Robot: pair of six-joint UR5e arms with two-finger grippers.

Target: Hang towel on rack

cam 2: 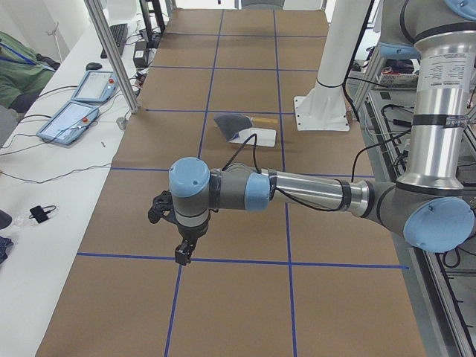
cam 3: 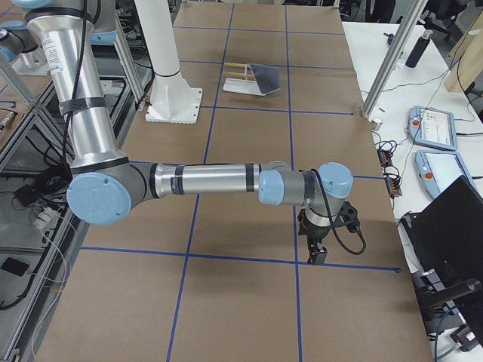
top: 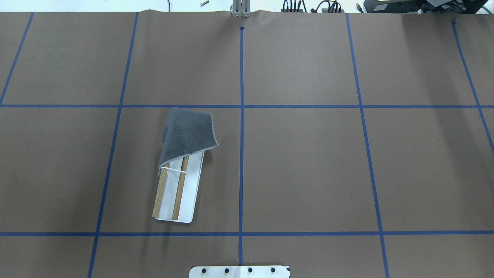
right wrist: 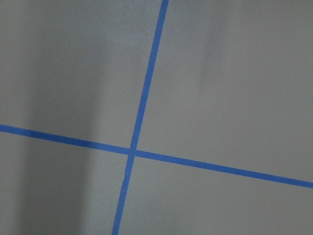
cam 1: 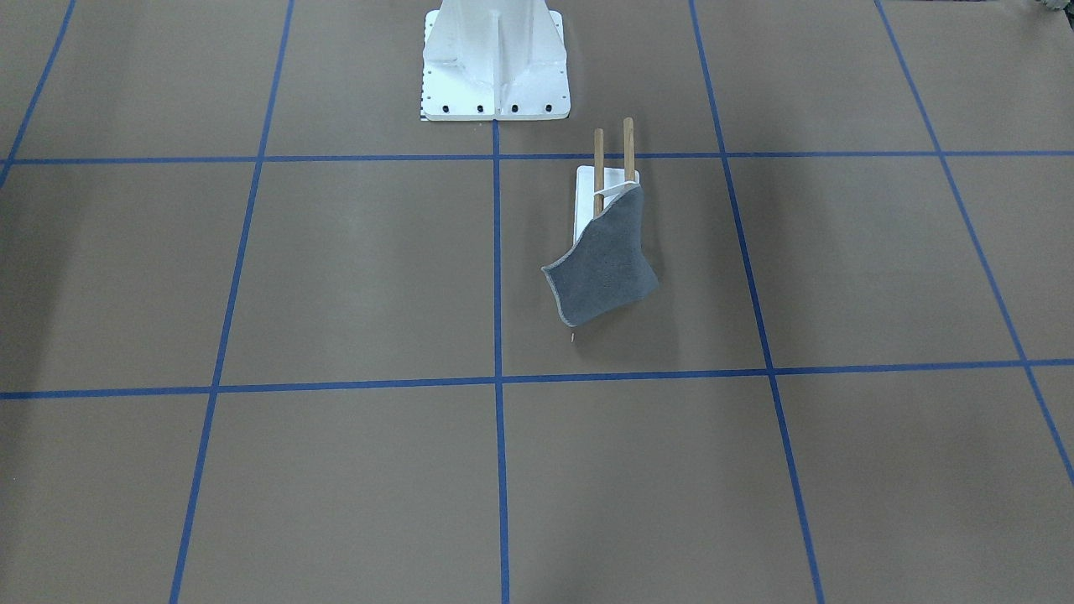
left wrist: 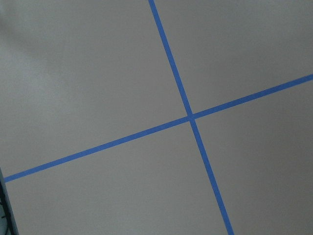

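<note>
Rack [top: 191, 185] lengthwise away from robot, towel [top: 189, 133] over far end

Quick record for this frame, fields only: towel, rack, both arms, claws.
towel: draped over the far end of the rack's rods, away from the robot
rack: on the table, in the robot's left half; near part of the rods bare
left claw: points down over a tape crossing, well clear of the rack
right claw: likewise, at the table's other end
claw state: cannot tell, seen only from the side cameras
wrist cameras: only table and tape
task status: towel looks hung
</note>
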